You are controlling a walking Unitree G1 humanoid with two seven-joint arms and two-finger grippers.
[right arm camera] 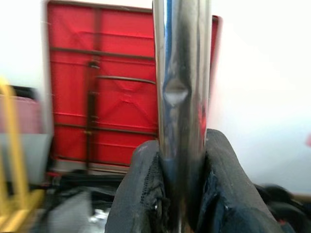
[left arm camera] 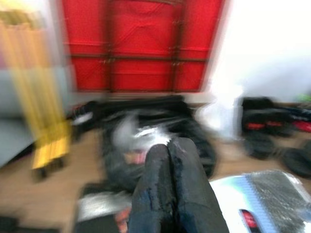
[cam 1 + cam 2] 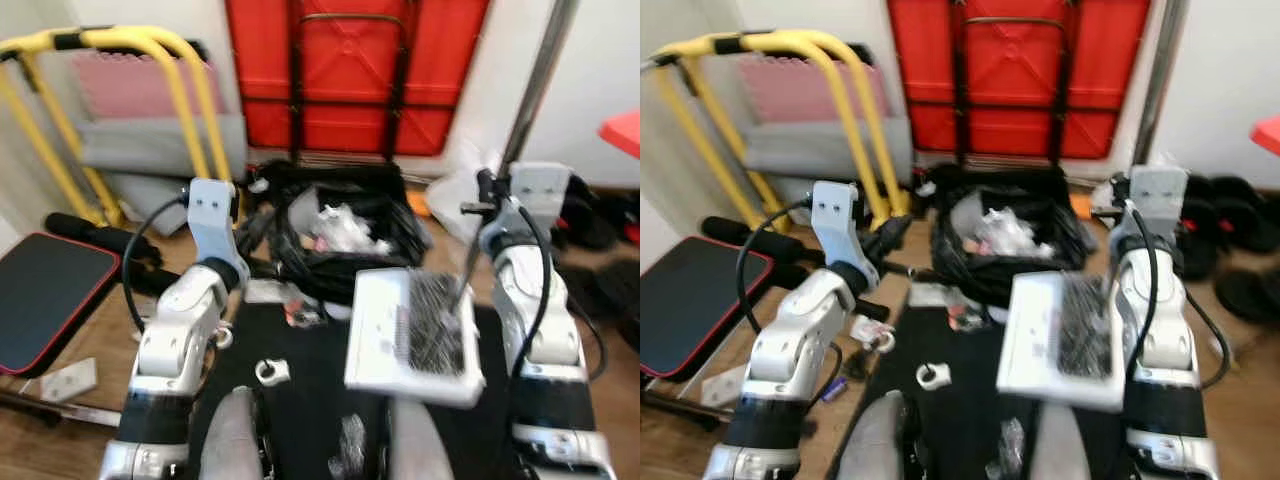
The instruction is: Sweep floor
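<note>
Right gripper [image 1: 182, 194] clamped on shiny steel pole [image 1: 182, 87] of white dustpan [image 3: 385, 330], left gripper [image 2: 170, 189] closed and empty; risk of pole slipping or snagging black bag of debris [image 3: 340, 235]

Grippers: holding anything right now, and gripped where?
The right gripper clamps the shiny metal pole of the white dustpan, on its shaft. The left gripper is shut, holding nothing.
</note>
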